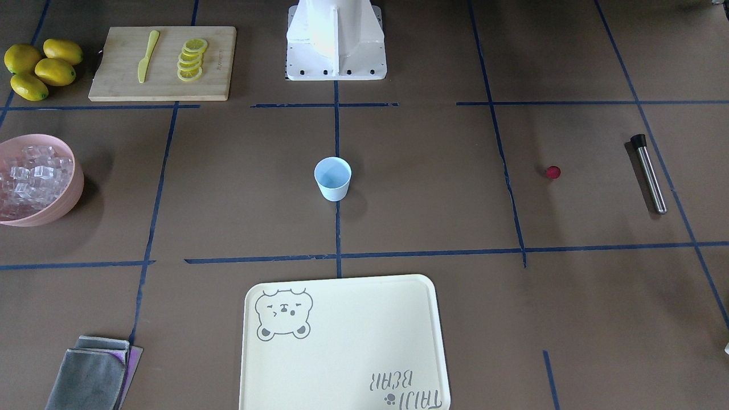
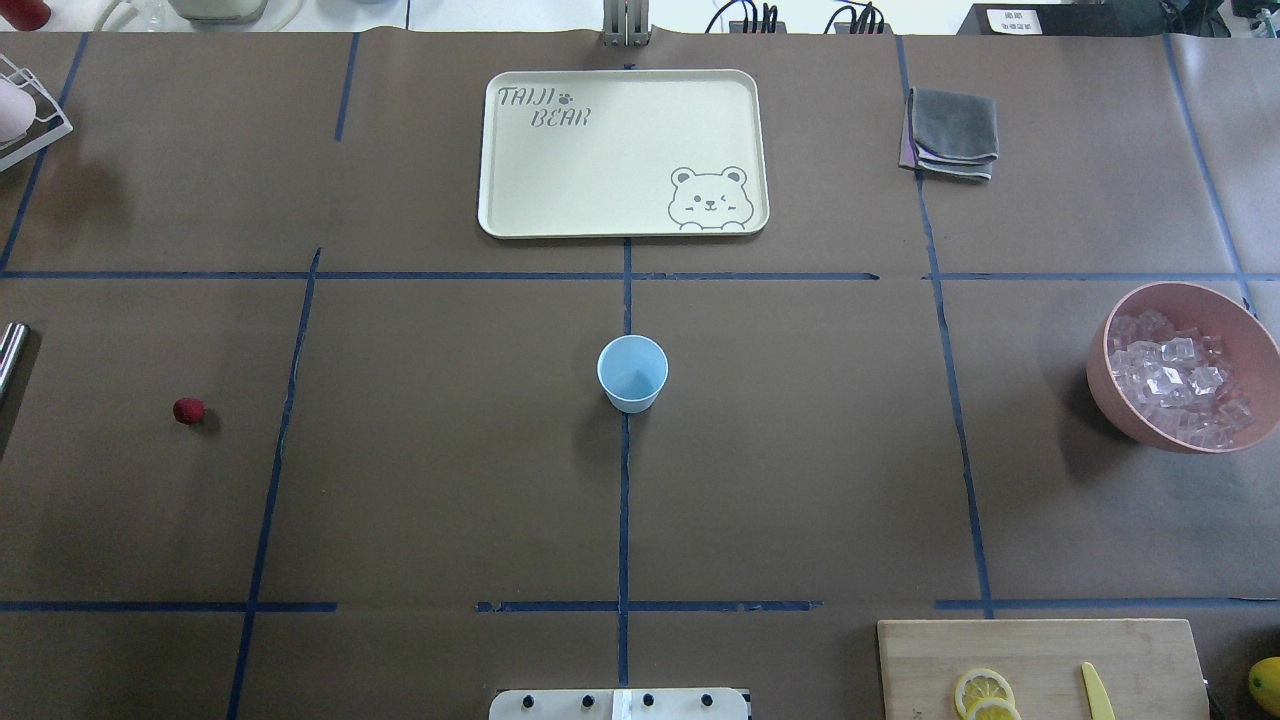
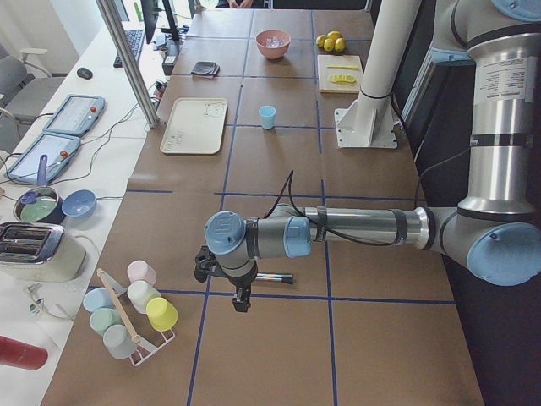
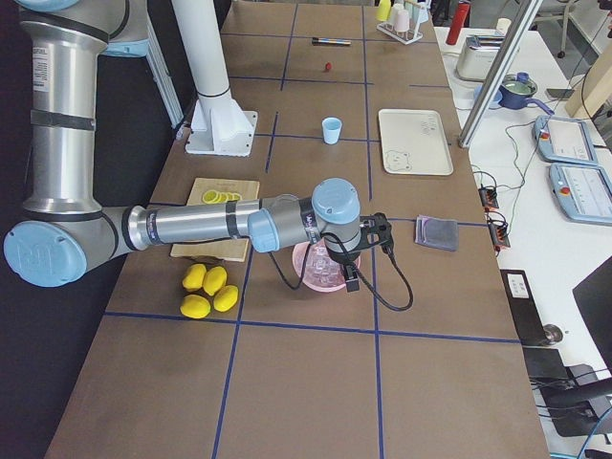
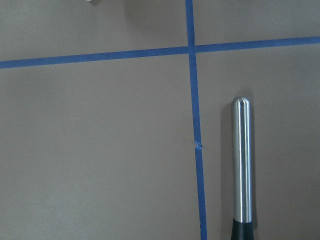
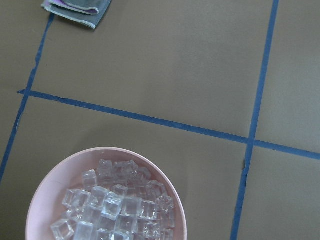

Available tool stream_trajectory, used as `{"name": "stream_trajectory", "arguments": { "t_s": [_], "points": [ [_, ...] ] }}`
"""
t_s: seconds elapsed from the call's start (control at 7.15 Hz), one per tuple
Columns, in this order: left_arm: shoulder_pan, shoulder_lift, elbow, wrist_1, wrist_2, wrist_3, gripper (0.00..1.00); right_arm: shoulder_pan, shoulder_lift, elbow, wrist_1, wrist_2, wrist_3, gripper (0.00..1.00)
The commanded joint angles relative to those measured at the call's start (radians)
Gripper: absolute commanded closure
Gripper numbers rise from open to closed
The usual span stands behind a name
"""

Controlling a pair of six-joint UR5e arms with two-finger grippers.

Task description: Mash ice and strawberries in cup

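Note:
The pale-blue cup (image 1: 332, 177) stands upright and empty at the table's middle, also in the overhead view (image 2: 632, 372). The dark-red strawberry (image 2: 188, 410) lies alone on the robot's left side. The ice (image 2: 1175, 375) fills the pink bowl (image 2: 1108, 412) on the right side. My left gripper (image 3: 240, 303) hangs over a steel muddler (image 5: 241, 165), apart from it; it is open. My right gripper (image 4: 351, 280) hovers over the ice bowl (image 6: 45, 192); it is also open. No fingers show in either wrist view.
A cream bear tray (image 2: 520, 200) lies beyond the cup. A cutting board (image 1: 114, 80) holds lemon slices (image 1: 191, 59) and a yellow knife (image 1: 147, 56), with whole lemons (image 1: 40, 68) beside it. A grey cloth (image 2: 952, 132) lies at the far right. A cup rack (image 3: 131, 317) stands near the left arm.

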Motion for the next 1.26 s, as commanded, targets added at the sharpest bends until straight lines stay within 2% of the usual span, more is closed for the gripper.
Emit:
{"name": "stream_trajectory", "arguments": {
  "t_s": [0.0, 0.28, 0.42, 0.84, 1.12],
  "points": [
    [0.0, 0.0, -0.001, 0.0, 0.0, 0.0, 0.0, -0.098, -0.016, 0.056, 0.002, -0.082, 0.104, 0.02],
    [0.0, 0.0, -0.001, 0.0, 0.0, 0.0, 0.0, -0.181, -0.036, 0.045, 0.005, -0.09, 0.107, 0.27],
    [0.0, 0.0, -0.001, 0.0, 0.0, 0.0, 0.0, -0.211, -0.036, 0.03, 0.007, -0.091, 0.107, 0.32],
    [0.0, 0.0, -0.001, 0.0, 0.0, 0.0, 0.0, -0.261, -0.035, -0.014, 0.007, -0.09, 0.107, 0.39],
    [0.0, 0.0, -0.001, 0.0, 0.0, 0.0, 0.0, -0.294, -0.035, -0.025, 0.007, -0.105, 0.106, 0.39]
  ]
}}
